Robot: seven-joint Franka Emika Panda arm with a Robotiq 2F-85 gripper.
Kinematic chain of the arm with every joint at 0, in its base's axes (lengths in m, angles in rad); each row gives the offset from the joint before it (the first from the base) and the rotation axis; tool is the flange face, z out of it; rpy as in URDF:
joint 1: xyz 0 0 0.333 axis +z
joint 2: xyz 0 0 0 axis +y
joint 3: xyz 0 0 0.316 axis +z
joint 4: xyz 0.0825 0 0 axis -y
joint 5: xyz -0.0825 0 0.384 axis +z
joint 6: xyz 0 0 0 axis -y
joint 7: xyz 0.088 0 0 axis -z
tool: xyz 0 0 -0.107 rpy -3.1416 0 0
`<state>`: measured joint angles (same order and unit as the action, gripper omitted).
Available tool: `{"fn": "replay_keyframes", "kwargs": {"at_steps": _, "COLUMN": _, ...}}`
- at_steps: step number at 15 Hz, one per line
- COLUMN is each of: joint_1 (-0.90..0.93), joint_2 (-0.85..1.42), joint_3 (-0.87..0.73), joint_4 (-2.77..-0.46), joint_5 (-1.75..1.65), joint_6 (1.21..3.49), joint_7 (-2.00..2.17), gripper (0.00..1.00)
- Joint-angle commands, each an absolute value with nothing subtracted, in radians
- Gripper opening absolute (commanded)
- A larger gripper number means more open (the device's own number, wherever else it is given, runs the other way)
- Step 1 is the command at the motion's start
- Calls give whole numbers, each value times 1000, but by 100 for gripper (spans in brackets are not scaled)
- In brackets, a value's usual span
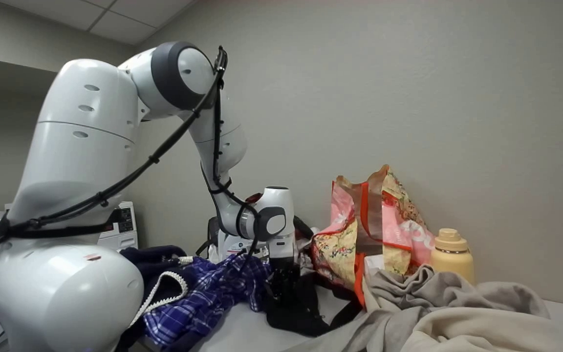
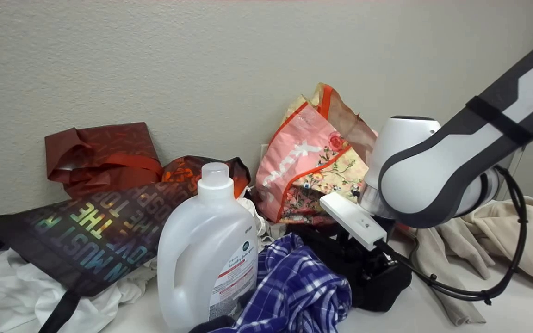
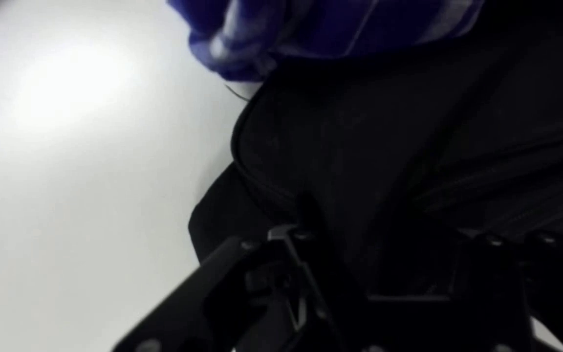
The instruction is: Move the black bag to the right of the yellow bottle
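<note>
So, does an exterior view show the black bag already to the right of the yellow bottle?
No: in an exterior view, the black bag lies left of the yellow bottle, with part of the floral bag showing between them.

Soft, greyish light fills both exterior views, with pale sheen on the arm [image 1: 81, 166]. In the wrist view, glare burns out 1 patch of counter [image 3: 76, 93], while the black bag [image 3: 340, 137] and end effector [image 3: 394, 234] lie in blurred murk.

Laundry room, white machine [image 1: 124, 240] with control panel [image 1: 126, 220], laundry-detergent jug [image 2: 218, 240], rumpled plaid cloth [image 2: 301, 282]
</note>
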<state>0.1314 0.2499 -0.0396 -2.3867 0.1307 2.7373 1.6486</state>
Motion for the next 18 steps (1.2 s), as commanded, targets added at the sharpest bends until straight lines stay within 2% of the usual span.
{"fn": "replay_keyframes", "kwargs": {"at_steps": 1, "joint_1": 145, "joint_2": 264, "joint_3": -54, "joint_4": -2398, "joint_5": 107, "joint_6": 2753, "joint_7": 1692, "gripper": 11}}
{"fn": "replay_keyframes", "kwargs": {"at_steps": 3, "joint_1": 142, "joint_2": 238, "joint_3": -53, "joint_4": -2409, "joint_5": 115, "joint_6": 2764, "joint_7": 1687, "gripper": 3}}
{"fn": "replay_keyframes", "kwargs": {"at_steps": 5, "joint_1": 142, "joint_2": 190, "joint_3": -57, "joint_4": -2430, "joint_5": 110, "joint_6": 2784, "joint_7": 1685, "gripper": 6}}
{"fn": "replay_keyframes", "kwargs": {"at_steps": 7, "joint_1": 152, "joint_2": 107, "joint_3": -74, "joint_4": -2472, "joint_5": 67, "joint_6": 2793, "joint_7": 1688, "gripper": 3}}
{"fn": "replay_keyframes", "kwargs": {"at_steps": 9, "joint_1": 151, "joint_2": 17, "joint_3": -91, "joint_4": -2524, "joint_5": -9, "joint_6": 2792, "joint_7": 1697, "gripper": 5}}
{"fn": "replay_keyframes", "kwargs": {"at_steps": 18, "joint_1": -30, "joint_2": -436, "joint_3": -14, "joint_4": -2736, "joint_5": 21, "joint_6": 2827, "joint_7": 1651, "gripper": 5}}
